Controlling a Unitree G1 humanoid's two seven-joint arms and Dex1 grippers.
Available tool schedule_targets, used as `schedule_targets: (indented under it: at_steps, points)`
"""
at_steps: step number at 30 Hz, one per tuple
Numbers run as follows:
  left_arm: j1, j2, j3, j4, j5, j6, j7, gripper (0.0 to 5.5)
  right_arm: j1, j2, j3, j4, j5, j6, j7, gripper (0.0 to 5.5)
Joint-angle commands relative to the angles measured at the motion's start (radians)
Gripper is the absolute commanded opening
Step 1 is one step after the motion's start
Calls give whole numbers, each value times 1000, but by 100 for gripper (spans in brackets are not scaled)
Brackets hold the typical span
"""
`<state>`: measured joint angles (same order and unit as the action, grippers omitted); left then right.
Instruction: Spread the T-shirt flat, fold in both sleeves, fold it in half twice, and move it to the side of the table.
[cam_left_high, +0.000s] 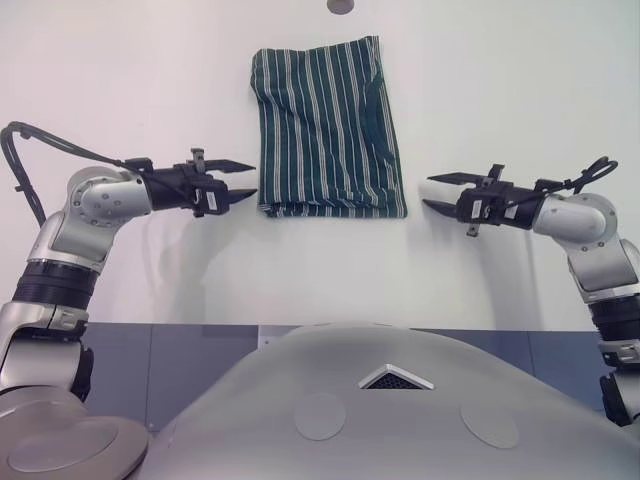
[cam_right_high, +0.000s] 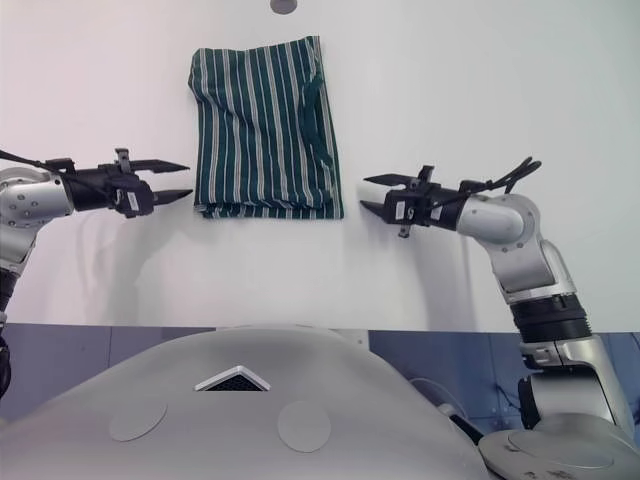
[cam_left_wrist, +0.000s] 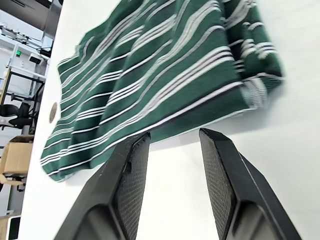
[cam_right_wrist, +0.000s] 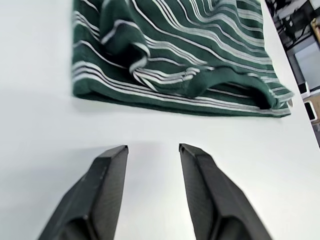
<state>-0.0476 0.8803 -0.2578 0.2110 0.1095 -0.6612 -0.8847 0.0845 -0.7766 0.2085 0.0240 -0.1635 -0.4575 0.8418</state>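
Folded T-shirt (cam_left_high: 328, 128) on tabletop (cam_left_high: 520, 80), left gripper (cam_left_high: 252, 179) and right gripper (cam_left_high: 428, 192) flanking its near corners; fingers (cam_left_wrist: 220, 175) apart on both, seemingly ready to pinch them.

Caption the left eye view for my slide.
Folded green, white-striped T-shirt on the white table, an open left gripper and open right gripper flanking it.
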Motion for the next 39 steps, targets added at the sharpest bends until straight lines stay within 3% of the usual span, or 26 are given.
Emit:
schedule_targets:
  at_steps: [1, 7, 9, 14, 16, 19, 21, 23, 27, 32, 33, 35, 39]
  points:
    - [57, 11, -7, -48, 74, -13, 27, 180, 1, 31, 57, 35, -70, -74, -41, 192]
    - [40, -41, -51, -66, 134, -25, 57, 180, -36, 84, 114, 30, -107, -51, -78, 192]
    - [37, -57, -71, -69, 149, -20, 59, 183, -50, 90, 120, 38, -114, -31, -81, 148]
    - [21, -66, -104, -65, 135, 29, 21, 77, -60, 90, 156, 23, -86, 77, -21, 38]
    - [54, -51, -109, -125, -2, 204, -83, 44, -31, 67, 175, -60, -3, 232, 78, 4]
    - [132, 61, -108, -328, -305, 570, -301, 13, 19, -24, 174, -318, 253, 531, 255, 0]
    - [132, 120, -29, -455, -572, 835, -363, 12, -1, -107, 103, -506, 519, 784, 337, 0]
    - [26, 90, 69, -459, -754, 1023, -340, 11, -132, -85, 0, -565, 773, 1010, 307, 0]
    - [-247, -50, 85, -234, -705, 1166, -211, 11, -379, 18, -91, -382, 927, 1275, 160, 0]
    - [-459, -274, 66, 128, -531, 1176, 13, 11, -549, 213, -26, -42, 797, 1348, -35, 0]
    - [-477, -304, 67, 181, -503, 1167, 49, 47, -574, 254, -14, 31, 761, 1330, -66, 0]
    - [-508, -362, 89, 273, -461, 1140, 119, 86, -603, 332, -9, 155, 709, 1321, -126, 58]
    - [-507, -456, 155, 331, -429, 1040, 216, 89, -578, 395, -24, 332, 515, 1173, -345, 119]
